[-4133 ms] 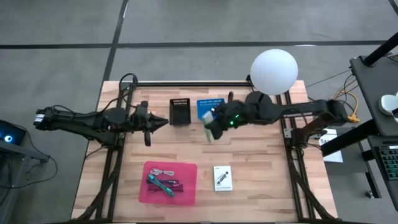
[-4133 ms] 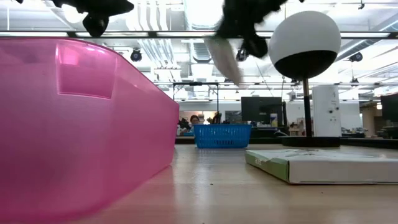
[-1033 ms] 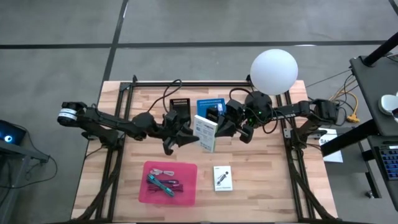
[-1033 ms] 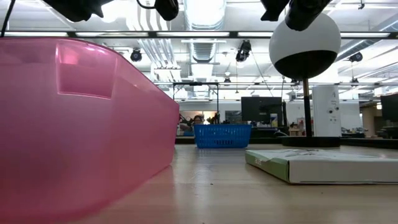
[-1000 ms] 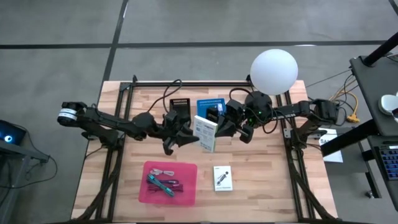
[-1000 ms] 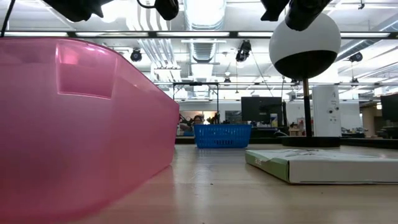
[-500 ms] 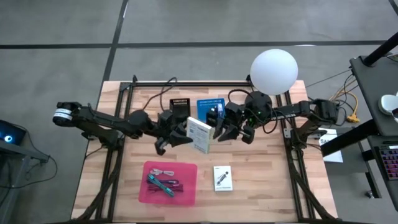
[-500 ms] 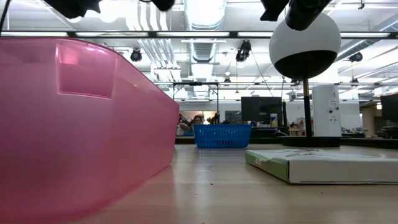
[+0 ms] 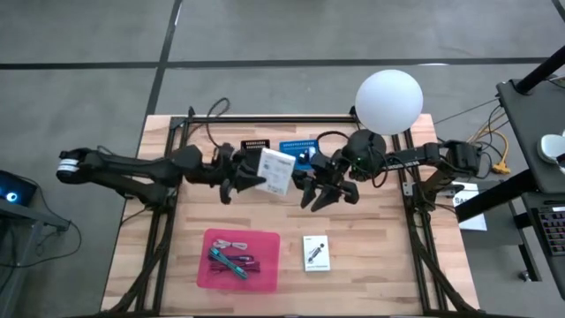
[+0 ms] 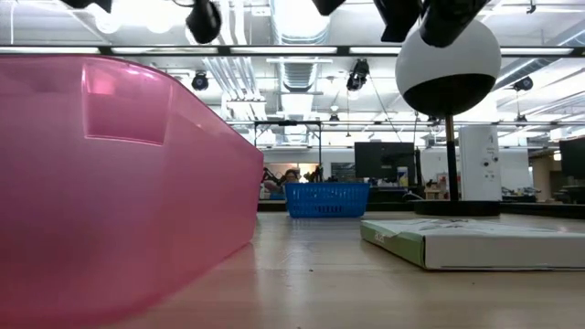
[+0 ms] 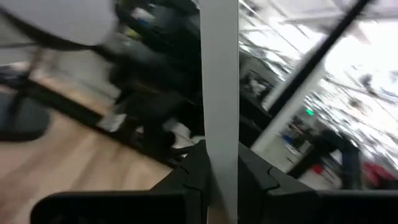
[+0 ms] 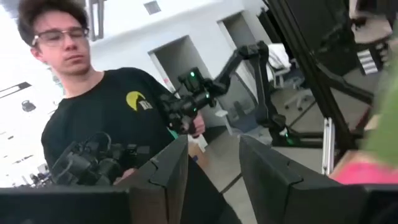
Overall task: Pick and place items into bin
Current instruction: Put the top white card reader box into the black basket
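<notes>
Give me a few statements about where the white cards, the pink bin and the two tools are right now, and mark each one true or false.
1. The left tool grips a white card above the table. True.
2. The right tool also grips that card. False: its fingers are apart and empty, clear of the card.
3. A second white card lies flat on the table beside the pink bin. True.
4. The pink bin is empty. False: it holds a teal pen-like tool and cables.
5. The blue basket sits at the table's near edge, next to the pink bin. False: it sits toward the far edge beside a black basket.
</notes>
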### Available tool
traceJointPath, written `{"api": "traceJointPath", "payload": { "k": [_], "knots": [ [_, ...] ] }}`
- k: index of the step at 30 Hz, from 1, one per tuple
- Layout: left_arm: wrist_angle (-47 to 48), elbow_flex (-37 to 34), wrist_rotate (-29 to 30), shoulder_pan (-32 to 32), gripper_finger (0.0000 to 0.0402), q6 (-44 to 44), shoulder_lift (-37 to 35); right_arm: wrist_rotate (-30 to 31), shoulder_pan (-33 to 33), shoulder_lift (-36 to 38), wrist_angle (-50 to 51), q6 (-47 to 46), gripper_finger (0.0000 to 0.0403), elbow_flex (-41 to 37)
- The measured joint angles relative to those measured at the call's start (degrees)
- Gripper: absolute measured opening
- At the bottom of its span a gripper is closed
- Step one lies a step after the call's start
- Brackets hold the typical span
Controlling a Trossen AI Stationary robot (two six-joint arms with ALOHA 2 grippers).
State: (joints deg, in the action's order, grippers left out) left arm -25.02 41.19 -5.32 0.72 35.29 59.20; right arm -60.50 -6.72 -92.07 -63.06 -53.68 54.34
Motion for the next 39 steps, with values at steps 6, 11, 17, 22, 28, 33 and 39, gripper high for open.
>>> {"api": "traceJointPath", "payload": {
  "k": [6, 11, 17, 22, 28, 33, 39],
  "knots": [
    [11.1, 0.0, 6.0, -2.7, 0.0028, 4.7, -4.9, 0.0, 0.1, 0.0, 5.1, 2.4, 0.0124, -1.0],
    [16.7, -0.3, 13.6, -3.6, 0.0028, 4.9, -7.0, 0.5, 0.1, 0.0, 10.9, 5.7, 0.0120, -1.1],
    [25.6, -0.3, 19.3, -5.9, 0.0028, 13.8, -6.5, 2.5, 0.0, 0.0, 14.9, 7.3, 0.0122, -1.1],
    [33.2, 0.1, 19.6, -8.2, 0.0028, 20.6, -4.3, 3.5, 0.0, 0.1, 14.9, 7.4, 0.0117, -1.1],
    [41.7, 2.1, 19.5, -11.5, 0.0028, 24.8, 0.7, 3.6, 0.0, 0.1, 14.9, 7.3, 0.0109, -1.1],
    [42.3, 2.9, 19.0, -13.7, 0.0028, 24.6, 5.4, 3.7, 0.0, 0.1, 15.0, 7.2, 0.0104, -1.1],
    [42.7, 4.0, 18.9, -15.9, 0.0028, 22.9, 10.5, 3.7, 0.1, 0.1, 15.4, 7.2, 0.0102, -1.1]
  ]
}}
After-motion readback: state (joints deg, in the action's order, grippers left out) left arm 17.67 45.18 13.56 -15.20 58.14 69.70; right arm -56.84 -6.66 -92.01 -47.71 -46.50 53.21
